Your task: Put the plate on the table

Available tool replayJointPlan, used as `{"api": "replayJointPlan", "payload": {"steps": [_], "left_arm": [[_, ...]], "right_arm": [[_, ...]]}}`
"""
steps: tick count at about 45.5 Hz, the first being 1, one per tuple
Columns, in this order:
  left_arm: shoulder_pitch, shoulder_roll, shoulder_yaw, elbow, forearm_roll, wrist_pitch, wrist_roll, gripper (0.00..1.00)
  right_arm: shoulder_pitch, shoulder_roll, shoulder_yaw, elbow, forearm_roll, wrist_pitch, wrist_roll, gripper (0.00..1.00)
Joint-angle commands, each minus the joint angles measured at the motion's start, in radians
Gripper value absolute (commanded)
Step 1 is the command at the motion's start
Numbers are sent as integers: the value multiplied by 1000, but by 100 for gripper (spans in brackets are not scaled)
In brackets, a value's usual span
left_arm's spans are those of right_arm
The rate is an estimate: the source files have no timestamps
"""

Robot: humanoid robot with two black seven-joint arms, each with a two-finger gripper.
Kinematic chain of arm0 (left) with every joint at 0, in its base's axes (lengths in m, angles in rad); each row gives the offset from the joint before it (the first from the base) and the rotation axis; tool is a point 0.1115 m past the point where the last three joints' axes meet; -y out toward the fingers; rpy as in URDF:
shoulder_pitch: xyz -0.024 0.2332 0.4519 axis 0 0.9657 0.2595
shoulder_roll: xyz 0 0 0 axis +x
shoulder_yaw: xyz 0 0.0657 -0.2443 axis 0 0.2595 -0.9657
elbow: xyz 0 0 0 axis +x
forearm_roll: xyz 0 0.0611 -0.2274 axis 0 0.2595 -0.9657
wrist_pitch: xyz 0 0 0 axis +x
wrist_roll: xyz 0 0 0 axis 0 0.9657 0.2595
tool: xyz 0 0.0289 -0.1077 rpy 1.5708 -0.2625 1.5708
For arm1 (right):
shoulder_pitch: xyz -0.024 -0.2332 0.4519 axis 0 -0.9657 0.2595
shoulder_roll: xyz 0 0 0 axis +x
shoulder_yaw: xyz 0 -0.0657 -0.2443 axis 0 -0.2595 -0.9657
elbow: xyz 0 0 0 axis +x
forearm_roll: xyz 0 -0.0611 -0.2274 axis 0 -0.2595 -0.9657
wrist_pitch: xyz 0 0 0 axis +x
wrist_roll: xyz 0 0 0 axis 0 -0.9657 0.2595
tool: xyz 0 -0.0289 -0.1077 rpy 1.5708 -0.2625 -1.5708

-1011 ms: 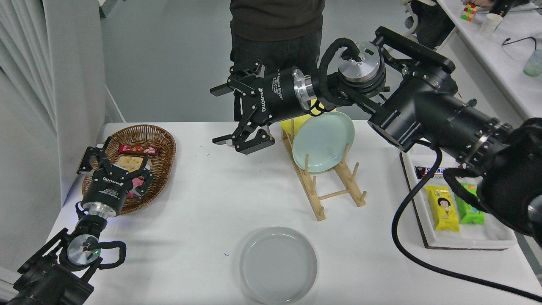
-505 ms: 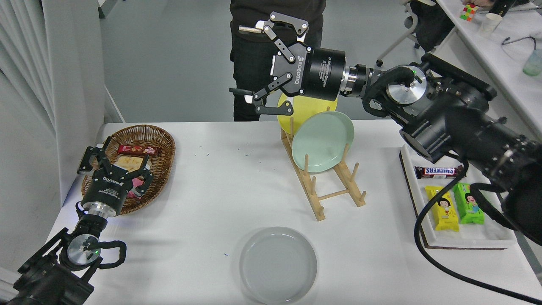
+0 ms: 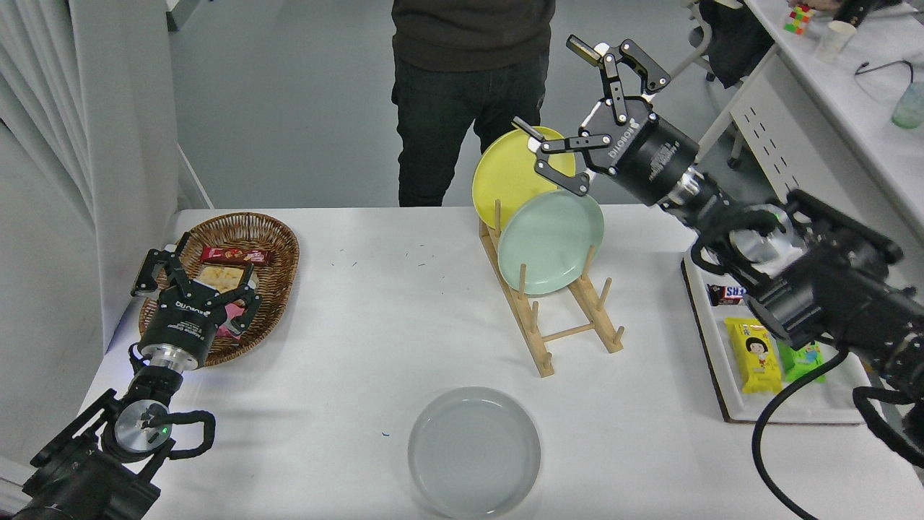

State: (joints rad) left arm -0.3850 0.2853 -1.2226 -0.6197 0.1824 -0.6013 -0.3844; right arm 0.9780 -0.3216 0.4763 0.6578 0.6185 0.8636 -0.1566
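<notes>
White table [image 3: 346, 339] bearing grey plate [image 3: 474, 451] near front edge; right pincer [image 3: 559, 90] raised, empty, fingers spread; left pincer [image 3: 193, 278] parked, open

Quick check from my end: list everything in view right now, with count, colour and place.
plate: 1, pale grey, flat on the table near the front edge
table: 1, white
rack: 1, wooden, centre of table
green plate: 1, mint, upright in the rack
yellow plate: 1, upright in the rack behind the green one
basket: 1, brown wicker, far left, snacks inside
tray: 1, white, right edge, holding snack bars
person: 1, dark clothes, standing at the far side
left gripper: open, parked over the basket
right gripper: open, empty, raised above the rack's plates
</notes>
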Motion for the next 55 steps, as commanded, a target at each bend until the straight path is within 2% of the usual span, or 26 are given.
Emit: {"api": "replayJointPlan", "payload": {"steps": [1,7,13,21,27,36,55], "left_arm": [[0,0,0,0,0,0,1,98],[0,0,0,1,0,0,-1,98],[0,0,0,0,0,0,1,98],[0,0,0,0,0,0,1,98],[0,0,0,0,0,0,1,98],[0,0,0,0,0,0,-1,98],[0,0,0,0,0,0,1,98]], "right_arm": [[-170,-57,51,-60,-103,9,57,100],[-246,-82,74,-58,-106,9,60,100],[-344,-74,176,-75,-105,9,115,100],[-413,-73,212,-150,-100,9,118,100],[-421,-51,268,-185,-97,9,135,100],[-406,-24,274,-244,-98,-190,138,100],[-343,-17,159,-360,-102,-212,138,100]]}}
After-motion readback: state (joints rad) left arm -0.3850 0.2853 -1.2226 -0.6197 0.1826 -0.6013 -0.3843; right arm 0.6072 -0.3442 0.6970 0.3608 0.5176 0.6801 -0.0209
